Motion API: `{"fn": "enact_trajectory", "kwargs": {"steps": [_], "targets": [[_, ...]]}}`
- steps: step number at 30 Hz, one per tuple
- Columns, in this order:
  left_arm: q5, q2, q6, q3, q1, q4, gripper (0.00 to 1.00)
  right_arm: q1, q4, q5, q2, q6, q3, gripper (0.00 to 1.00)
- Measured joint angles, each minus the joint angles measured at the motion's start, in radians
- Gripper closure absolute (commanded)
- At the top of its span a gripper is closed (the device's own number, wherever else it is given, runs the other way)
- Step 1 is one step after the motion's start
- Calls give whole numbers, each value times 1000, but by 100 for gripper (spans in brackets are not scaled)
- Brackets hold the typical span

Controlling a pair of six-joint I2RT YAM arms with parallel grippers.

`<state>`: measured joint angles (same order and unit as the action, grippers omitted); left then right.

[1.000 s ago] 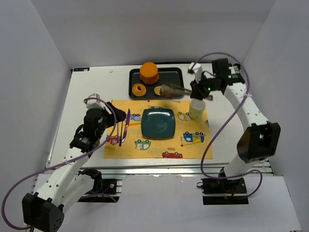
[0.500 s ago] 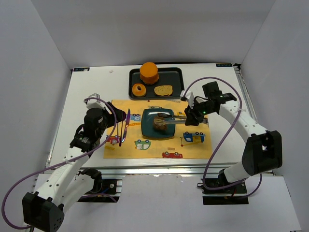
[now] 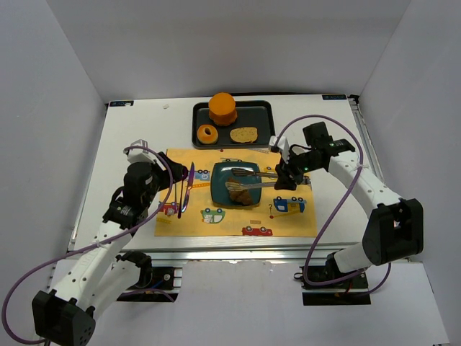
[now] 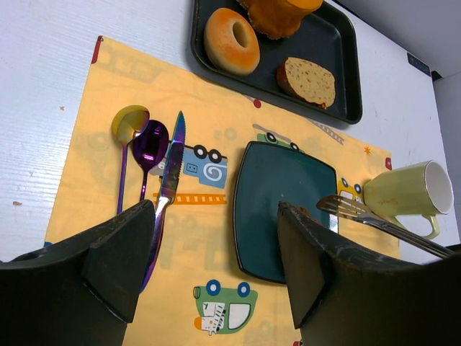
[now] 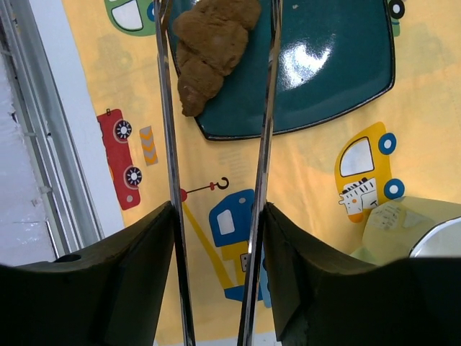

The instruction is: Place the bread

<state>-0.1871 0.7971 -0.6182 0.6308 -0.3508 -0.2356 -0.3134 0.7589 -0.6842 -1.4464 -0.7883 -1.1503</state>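
On plate, toward 6 o'clock, roll has just been let go: tongs are sprung apart around it. One piece placed; slice is left on tray at 12. Right gripper, reached in from 3, is clasped loosely on tongs. Left gripper is parked agape at 9.

The left part of the plate is left bare, while access is hemmed by cutlery on the left, the mug on the right (and tongs astride the roll).
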Motion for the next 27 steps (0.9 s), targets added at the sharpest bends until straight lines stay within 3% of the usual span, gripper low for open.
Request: {"fn": "enact_trajectory", "kwargs": {"steps": [4, 6, 8, 14, 18, 23, 27], "targets": [[0, -3, 0, 0, 0, 0, 22, 0, 3, 0, 0, -8, 0, 46], [0, -3, 0, 0, 0, 0, 22, 0, -3, 0, 1, 0, 0, 53], [0, -3, 0, 0, 0, 0, 22, 1, -26, 1, 3, 22, 0, 70], [0, -3, 0, 0, 0, 0, 22, 3, -156, 58, -48, 151, -105, 96], [0, -3, 0, 0, 0, -1, 22, 3, -246, 134, -172, 210, -264, 98], [-1, -13, -6, 0, 0, -1, 22, -12, -270, 272, -350, 272, -433, 87], [-4, -28, -11, 0, 0, 0, 22, -61, -267, 386, -408, 320, -449, 79]]}}
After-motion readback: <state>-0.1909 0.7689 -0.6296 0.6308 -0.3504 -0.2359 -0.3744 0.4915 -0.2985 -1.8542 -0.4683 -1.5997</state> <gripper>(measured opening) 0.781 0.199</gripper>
